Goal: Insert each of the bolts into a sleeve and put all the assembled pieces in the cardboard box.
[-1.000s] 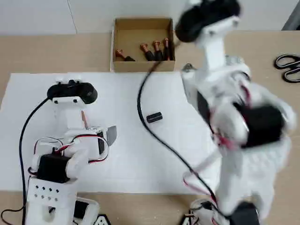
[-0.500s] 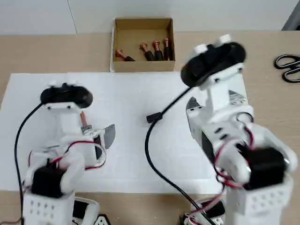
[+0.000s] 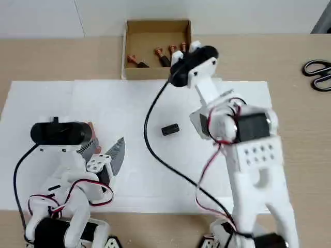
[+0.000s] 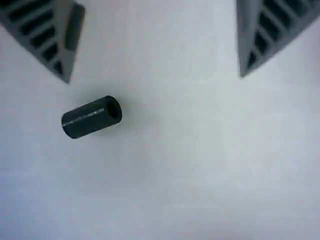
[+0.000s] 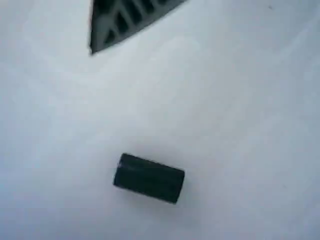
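Note:
One black sleeve (image 3: pixel 170 129) lies on its side in the middle of the white paper (image 3: pixel 134 103). My left gripper (image 4: pixel 154 77) is open above the paper, and the sleeve (image 4: pixel 91 116) lies just past one fingertip, touching neither. In the high view the left gripper (image 3: pixel 103 153) is at the front left, short of the sleeve. A copper bolt (image 3: pixel 90 126) pokes out beside the left arm. The right arm's head (image 3: pixel 194 66) hangs by the cardboard box (image 3: pixel 125 51). One of its fingers (image 5: pixel 125 22) is above the sleeve (image 5: pixel 149 178), with no second finger against it.
The box at the table's back holds several copper bolts in black sleeves (image 3: pixel 165 56). A black cable (image 3: pixel 150 139) runs across the paper next to the sleeve. Scissors (image 3: pixel 318 72) lie at the far right on the wooden table.
The right arm has come down from high at the back right and swung left to the box's front corner. The left arm's head has drawn back toward the table's front.

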